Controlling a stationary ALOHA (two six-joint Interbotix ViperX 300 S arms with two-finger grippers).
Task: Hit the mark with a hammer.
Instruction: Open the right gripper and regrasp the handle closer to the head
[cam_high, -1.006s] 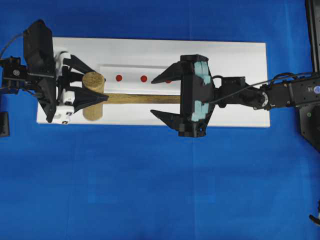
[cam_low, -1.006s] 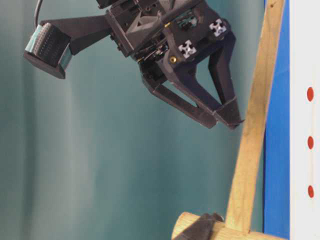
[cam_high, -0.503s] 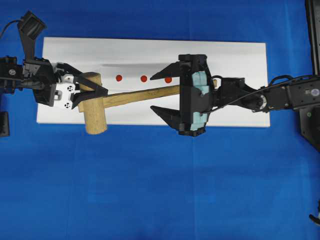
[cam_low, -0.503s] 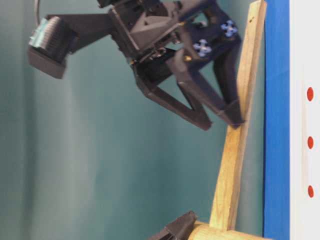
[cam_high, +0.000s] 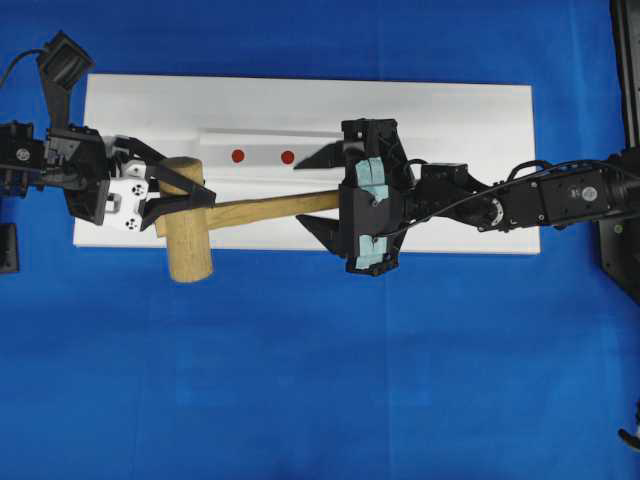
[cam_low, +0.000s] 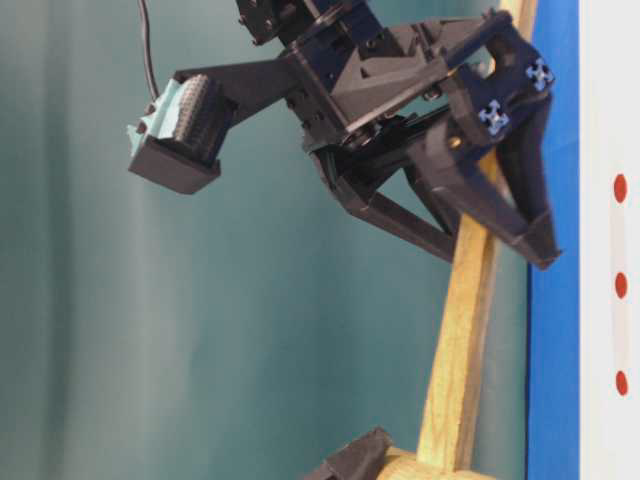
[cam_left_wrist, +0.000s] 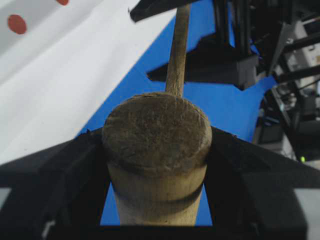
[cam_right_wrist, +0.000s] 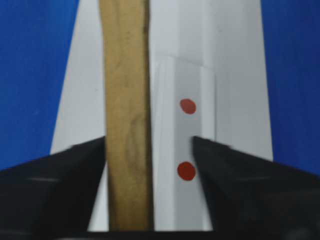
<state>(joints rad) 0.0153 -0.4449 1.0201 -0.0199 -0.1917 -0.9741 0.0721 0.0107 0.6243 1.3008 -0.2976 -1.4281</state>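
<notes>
Hammer (cam_high: 215, 215) lifted at centre-left, head clamped by left gripper (cam_high: 190, 195). Right gripper (cam_high: 318, 190) partly open astride handle, grip uncertain. Mark (cam_high: 287, 157) on white block (cam_high: 460, 120) not yet struck.

The hammer (cam_high: 215, 218) is made of light wood. It has a fat round head and a long thin handle. It is lifted and tilted, head off the near edge of the white block. The mark (cam_high: 287, 157) is a small red dot, just past the handle.
</notes>
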